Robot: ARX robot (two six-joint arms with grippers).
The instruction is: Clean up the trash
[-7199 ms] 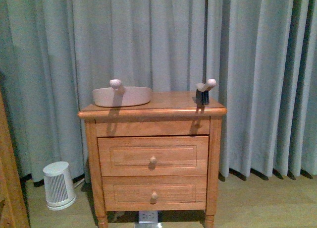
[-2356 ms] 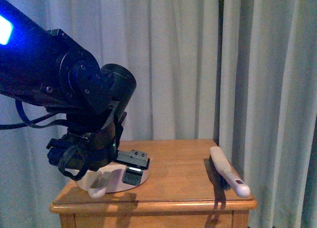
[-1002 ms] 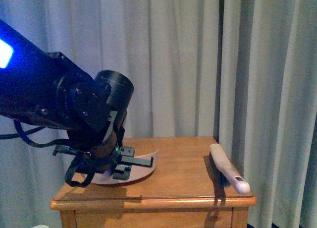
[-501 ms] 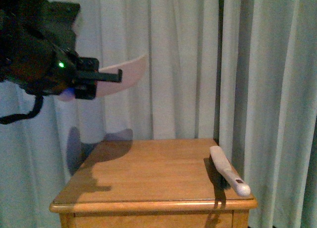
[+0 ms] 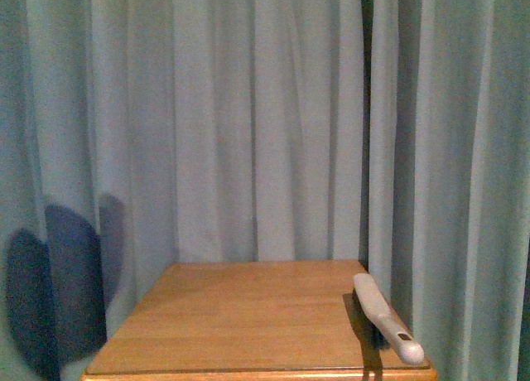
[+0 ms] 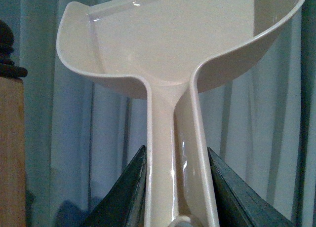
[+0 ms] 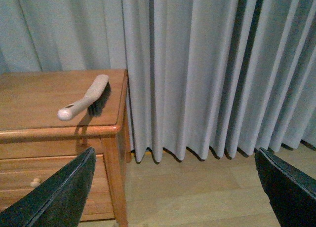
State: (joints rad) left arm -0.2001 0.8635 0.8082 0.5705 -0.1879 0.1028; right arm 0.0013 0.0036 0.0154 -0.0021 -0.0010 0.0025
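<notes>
My left gripper [image 6: 177, 197] is shut on the handle of the pale pink dustpan [image 6: 177, 44], held up in the air in front of the grey curtain; the pan's bowl shows nothing in it. The left arm is out of the front view. My right gripper [image 7: 175, 187] is open and empty, above the wooden floor to the side of the nightstand [image 7: 29, 98]. A hand brush [image 5: 385, 317] with a pale handle and dark bristles lies at the nightstand's right edge; it also shows in the right wrist view [image 7: 86, 101]. The trash is not in view.
The nightstand top [image 5: 248, 315] carries only the brush. Grey curtains [image 5: 265, 116] hang behind and beside it. A wooden post with a dark knob [image 6: 10, 138] stands near the dustpan in the left wrist view. Drawers with knobs [image 7: 34, 181] face the room.
My left arm has lifted the dustpan off the nightstand and carried it up and out of the front view. The brush has not moved on the nightstand.
</notes>
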